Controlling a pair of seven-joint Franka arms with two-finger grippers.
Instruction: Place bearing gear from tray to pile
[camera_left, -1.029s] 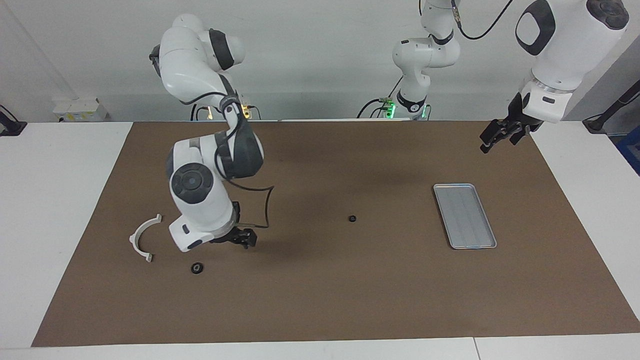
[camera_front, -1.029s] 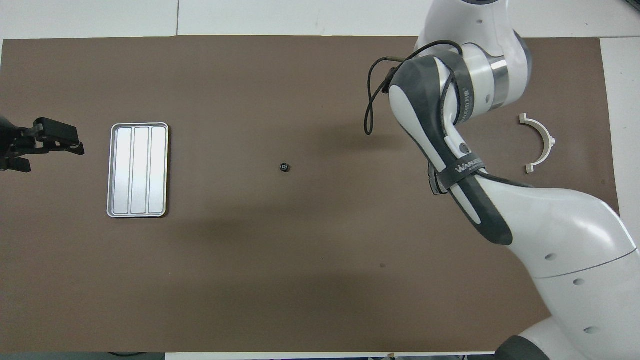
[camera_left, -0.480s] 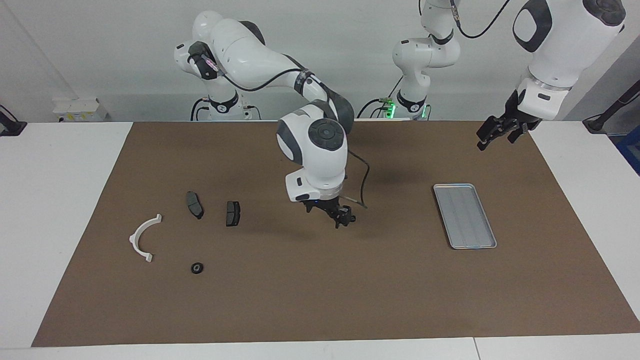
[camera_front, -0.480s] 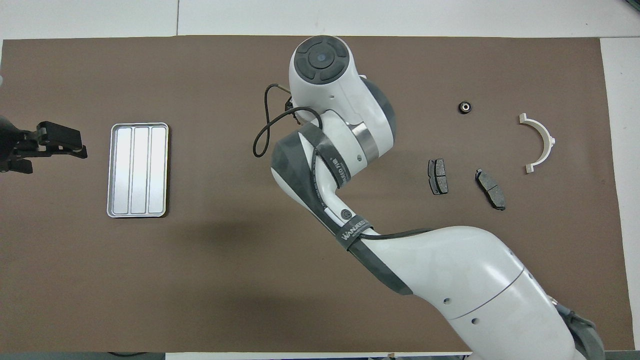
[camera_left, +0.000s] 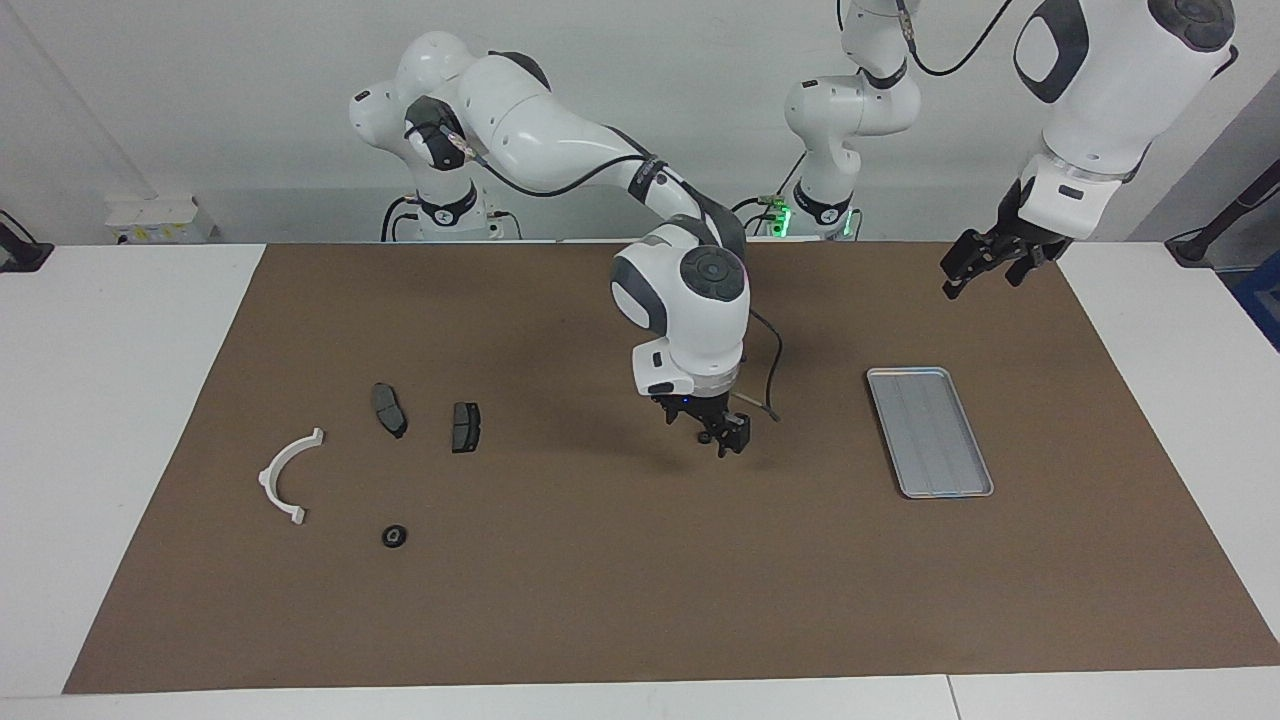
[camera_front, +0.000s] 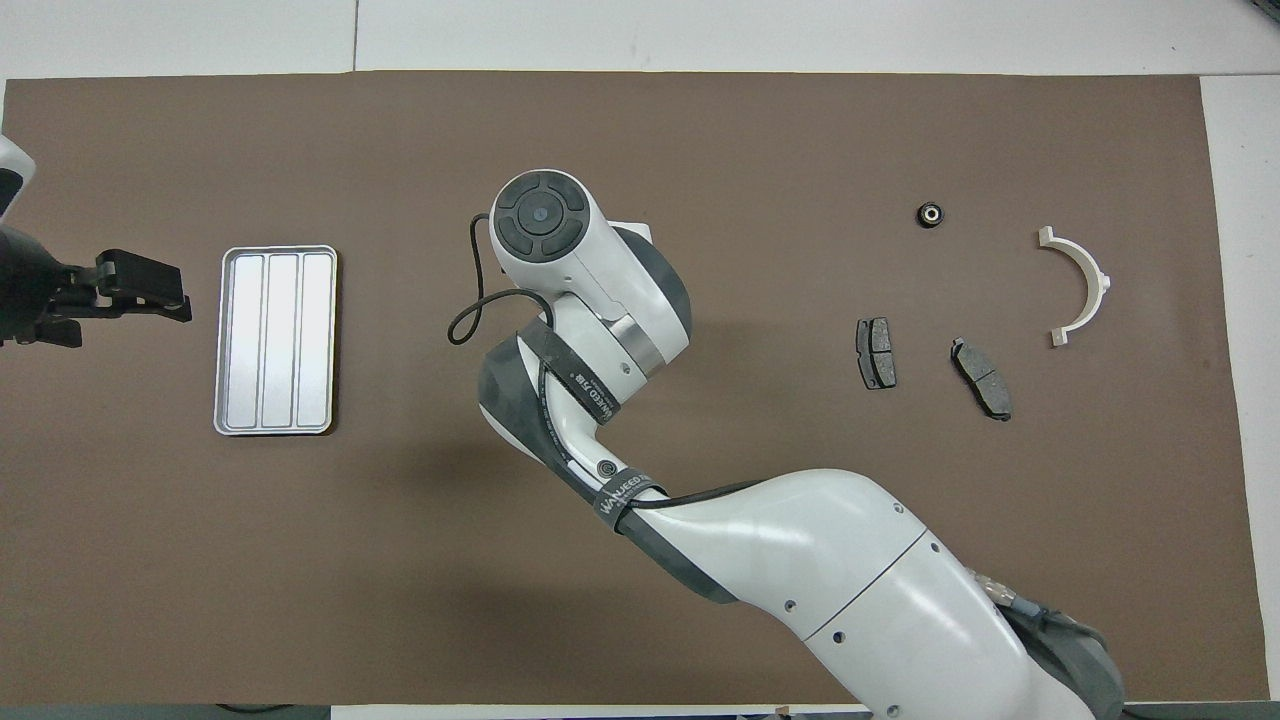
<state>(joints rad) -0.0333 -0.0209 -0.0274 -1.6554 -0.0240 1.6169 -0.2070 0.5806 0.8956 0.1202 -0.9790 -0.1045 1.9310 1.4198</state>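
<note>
The silver ribbed tray (camera_left: 930, 430) (camera_front: 275, 340) lies bare toward the left arm's end of the table. The pile sits toward the right arm's end: a white half-ring bracket (camera_left: 268, 477) (camera_front: 1103, 283) and two dark brake pads (camera_left: 389, 410) (camera_left: 465, 426). One small black bearing gear (camera_left: 394, 536) (camera_front: 931, 213) rests on the mat beside the bracket, farther from the robots than the pads. My right gripper (camera_left: 725, 438) hangs low over the middle of the mat, open, hiding the spot beneath it. My left gripper (camera_left: 972, 280) (camera_front: 170, 298) waits open in the air beside the tray.
A brown mat (camera_left: 600, 600) covers most of the white table. In the overhead view the right arm's wrist and forearm (camera_front: 590, 300) hide the middle of the mat.
My right arm swung from the pile to mid-table, uncovering the two brake pads, then edged toward the tray. It now covers the small gear seen lying there earlier. The left gripper drifted slightly.
</note>
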